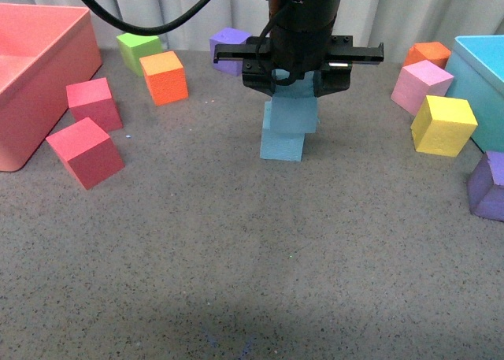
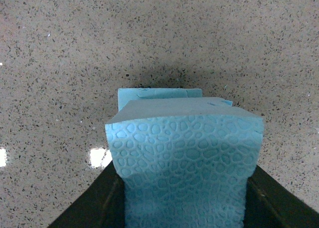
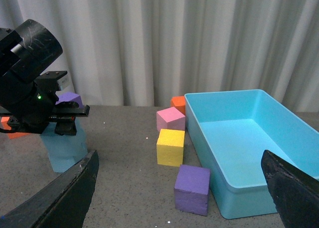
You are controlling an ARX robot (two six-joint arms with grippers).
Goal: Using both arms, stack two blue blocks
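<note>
One blue block (image 1: pixel 282 146) rests on the table near the middle. The other blue block (image 1: pixel 291 113) sits on top of it, shifted a little to the right, with my left gripper (image 1: pixel 295 80) shut on it from above. In the left wrist view the held block (image 2: pixel 184 158) fills the space between the black fingers (image 2: pixel 99 200), and an edge of the lower block (image 2: pixel 159 94) shows beyond it. My right gripper (image 3: pixel 179 188) is open and empty, off to the right of the stack; its view shows the left arm (image 3: pixel 30 83) over the blue blocks (image 3: pixel 65 150).
A pink bin (image 1: pixel 47 29) stands far left with two red cubes (image 1: pixel 85 150) beside it. Orange (image 1: pixel 165 77), green (image 1: pixel 138 48) and purple (image 1: pixel 230 46) cubes lie behind. On the right are a turquoise bin (image 1: pixel 482 68) and pink (image 1: pixel 421 84), yellow (image 1: pixel 442 124), orange (image 1: pixel 428 53) and purple (image 1: pixel 490 185) cubes.
</note>
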